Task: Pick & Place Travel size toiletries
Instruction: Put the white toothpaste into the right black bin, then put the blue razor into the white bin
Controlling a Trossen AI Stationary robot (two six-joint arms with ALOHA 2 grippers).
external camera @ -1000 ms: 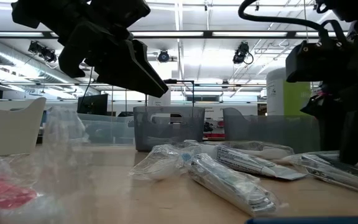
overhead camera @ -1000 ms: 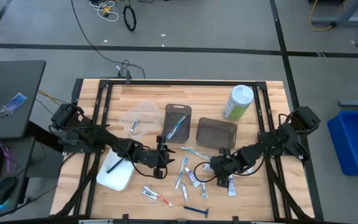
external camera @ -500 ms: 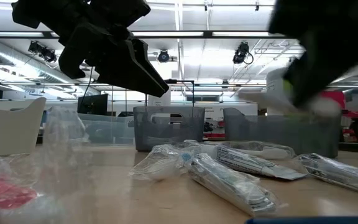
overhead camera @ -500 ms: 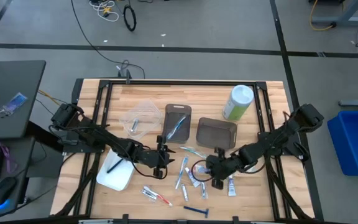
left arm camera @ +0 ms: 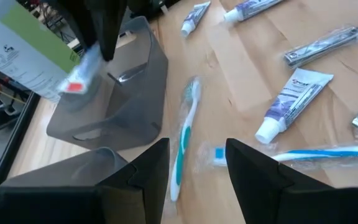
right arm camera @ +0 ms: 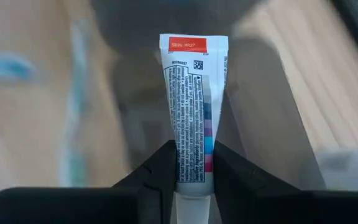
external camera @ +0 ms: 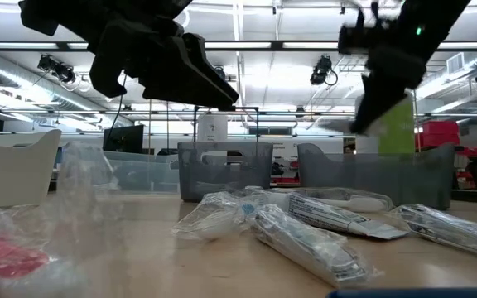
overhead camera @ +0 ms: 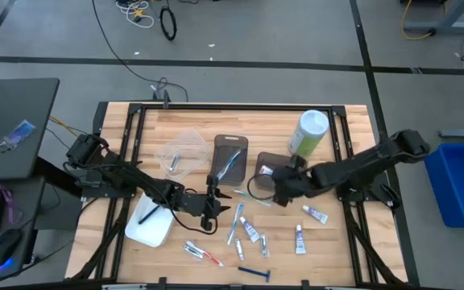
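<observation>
Table [overhead camera: 184, 121]: light wooden top inside a black frame — grey floor around it.
Green canister [overhead camera: 308, 133]: white lid, standing upright near the table's far right corner.
Right dark bin [overhead camera: 284, 165]: translucent, rectangular, just beside the canister.
Left dark bin [overhead camera: 230, 159]: same kind, near the table's middle.
Clear plastic container [overhead camera: 179, 151]: beside the left dark bin, on its left in the high view.
White tray [overhead camera: 151, 225]: at the near left of the table.
Blue crate [overhead camera: 461, 181]: on the floor, well apart from the table — right side.
Cables [overhead camera: 147, 12]: on the floor beyond the table.
</observation>
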